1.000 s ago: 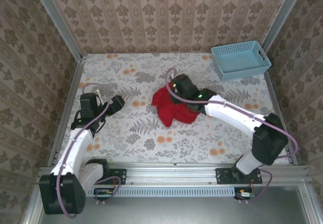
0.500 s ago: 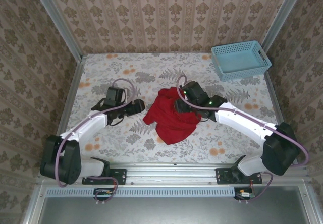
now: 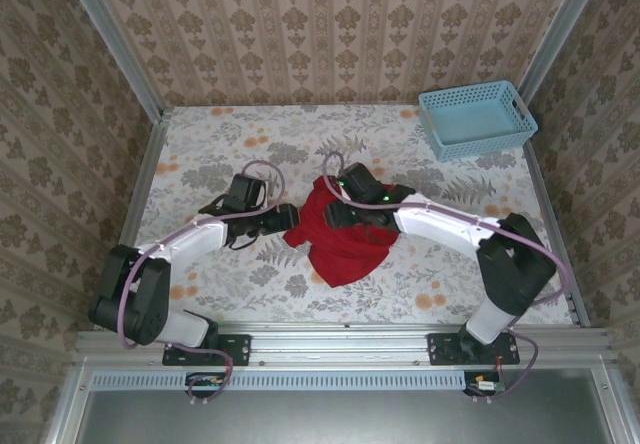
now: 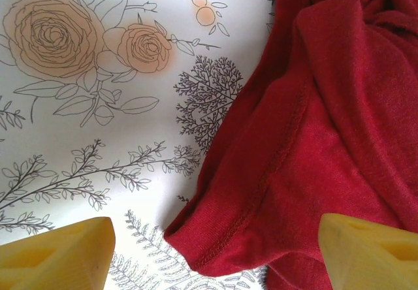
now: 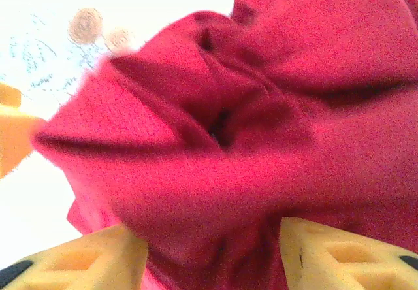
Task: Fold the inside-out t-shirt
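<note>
– Cloth first, from above: the inside-out t-shirt [image 3: 340,244] lies crumpled mid-table [image 3: 230,134], and our 2 arms meet over it. The left gripper [image 3: 283,216] sits at its left edge, the right gripper [image 3: 342,209] on its upper part.
– Left wrist next?
– Our yellow fingertips [image 4: 55,254] stand wide apart and hold nothing, with a stitched hem [image 4: 261,192] between them. We'd sink lower and close on that hem alone, not the layer beneath.
– And the right wrist?
– Fingers partly apart, a wad of red bulging between them. Whether it's pinched or just pressed, we cannot tell.
– Room to spread?
– Bare table lies to the left and near us. The light-blue basket [image 3: 485,147] sits well apart in the far right corner, so we'd draw the shirt leftward and toward us.
</note>
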